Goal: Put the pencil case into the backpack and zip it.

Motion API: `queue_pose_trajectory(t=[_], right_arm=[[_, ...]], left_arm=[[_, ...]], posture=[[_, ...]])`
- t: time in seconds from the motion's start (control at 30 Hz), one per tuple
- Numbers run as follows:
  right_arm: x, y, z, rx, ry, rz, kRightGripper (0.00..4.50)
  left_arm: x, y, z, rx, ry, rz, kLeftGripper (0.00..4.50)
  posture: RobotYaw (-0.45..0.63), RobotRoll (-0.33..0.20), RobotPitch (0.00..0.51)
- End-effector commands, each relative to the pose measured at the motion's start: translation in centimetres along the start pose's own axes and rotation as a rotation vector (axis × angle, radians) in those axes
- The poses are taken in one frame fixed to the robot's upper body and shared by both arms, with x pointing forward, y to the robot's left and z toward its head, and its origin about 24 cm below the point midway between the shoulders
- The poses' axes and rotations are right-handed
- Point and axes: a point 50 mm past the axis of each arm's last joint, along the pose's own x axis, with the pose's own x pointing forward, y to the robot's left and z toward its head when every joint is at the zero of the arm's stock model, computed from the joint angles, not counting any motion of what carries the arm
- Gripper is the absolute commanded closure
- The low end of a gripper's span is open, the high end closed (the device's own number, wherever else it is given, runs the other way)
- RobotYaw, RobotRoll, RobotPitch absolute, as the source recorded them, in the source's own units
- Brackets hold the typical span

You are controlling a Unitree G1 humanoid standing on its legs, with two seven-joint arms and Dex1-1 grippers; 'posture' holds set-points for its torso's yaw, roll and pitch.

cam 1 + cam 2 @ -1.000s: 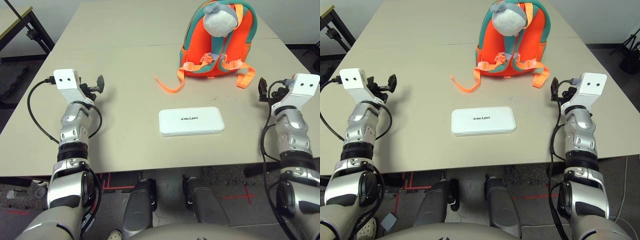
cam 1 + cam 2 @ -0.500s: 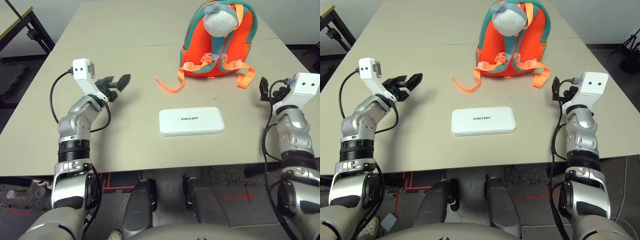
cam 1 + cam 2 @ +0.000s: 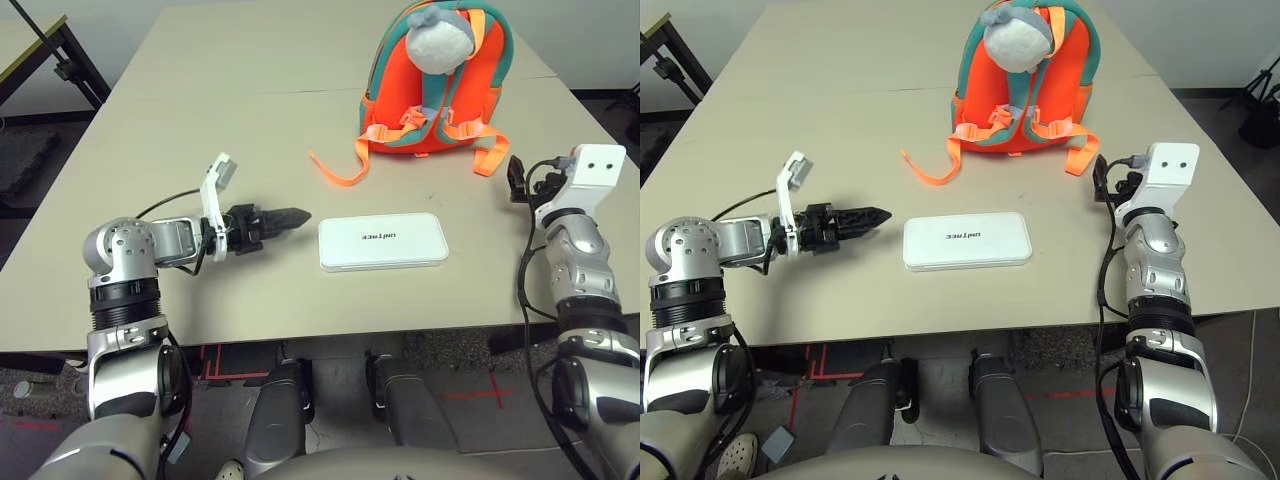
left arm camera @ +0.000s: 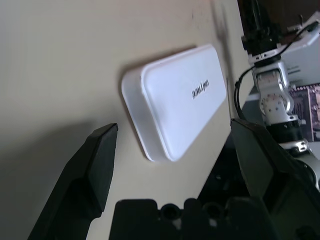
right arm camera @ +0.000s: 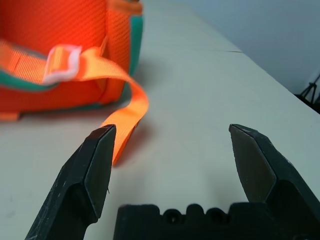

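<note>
Left wrist view has the left gripper (image 4: 170, 145) spread wide, empty, pencil case (image 4: 175, 100) just ahead; looks rigid, slick, so pinch its short end.

Backpack (image 3: 440, 85): front face and zip hidden behind it; top cut off by upper frame edge in the head views. Plush toy (image 3: 440, 38): features indistinct. Pencil case (image 3: 382, 241): dark lettering reads 'unitree'. Bench (image 3: 250, 90): far end cut off at upper edge.
</note>
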Motion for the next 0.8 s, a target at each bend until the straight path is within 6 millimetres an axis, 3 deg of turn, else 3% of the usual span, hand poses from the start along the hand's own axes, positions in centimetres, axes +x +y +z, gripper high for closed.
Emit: queue_pose_trajectory(t=[0.03, 0.47, 0.63, 0.8], right_arm=[[-0.3, 0.0, -0.4, -0.047, 0.029, 0.032, 0.01], [-1.1, 0.0, -0.8, -0.111, 0.091, 0.073, 0.01], [-1.8, 0.5, -1.1, -0.258, 0.23, 0.236, 0.01], [-2.4, 1.4, 0.1, -0.423, 0.307, 0.425, 0.18]], left_arm=[[0.6, 0.4, -0.6, -0.036, 0.026, 0.004, 0.0], [1.7, 2.2, -0.9, -0.106, 0.053, 0.076, 0.0], [1.6, 2.3, -0.9, -0.107, 0.05, 0.09, 0.0], [1.7, 2.4, -0.9, -0.109, 0.047, 0.091, 0.0]], posture=[[-0.1, 0.0, 0.139], [-0.13, 0.0, 0.139], [-0.13, 0.0, 0.146], [-0.12, 0.0, 0.153]])
